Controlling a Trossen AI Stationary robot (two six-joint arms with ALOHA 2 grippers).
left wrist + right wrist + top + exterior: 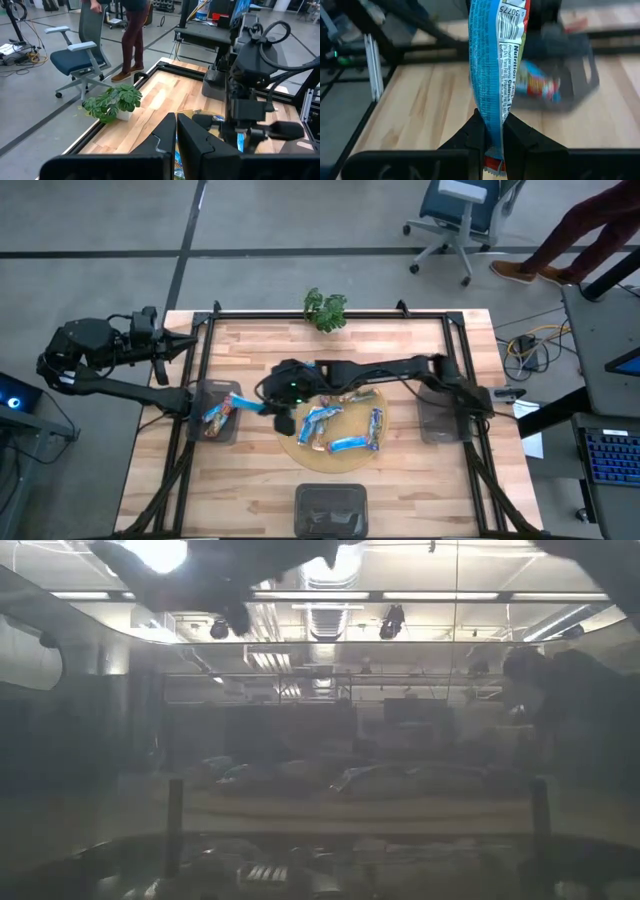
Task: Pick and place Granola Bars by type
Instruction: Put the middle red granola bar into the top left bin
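Note:
My right gripper [272, 412] reaches across the table from the right and is shut on a blue granola bar [250, 402] [492, 60]. It holds the bar just right of the left grey bin [220, 412], which holds a couple of blue and red bars [540, 85]. Several more blue granola bars [340, 430] lie on a round wooden board [300, 452] at the table's middle. My left gripper [176, 135] is shut on nothing and drawn back above the table's far left corner. My right gripper pinches one end of the blue bar [492, 150] between its two fingers [472, 137]. The fingers slant down from the table's right and lie along the bar. The bar sticks out past the fingertips toward the left bin, lifted clear of the table.
A grey bin [440, 418] stands at the right and another [330, 505] at the near edge. A small potted plant [325, 308] sits at the far edge. A black frame [205, 360] runs around the table. An office chair [460, 210] and a person's legs [590, 225] are beyond it.

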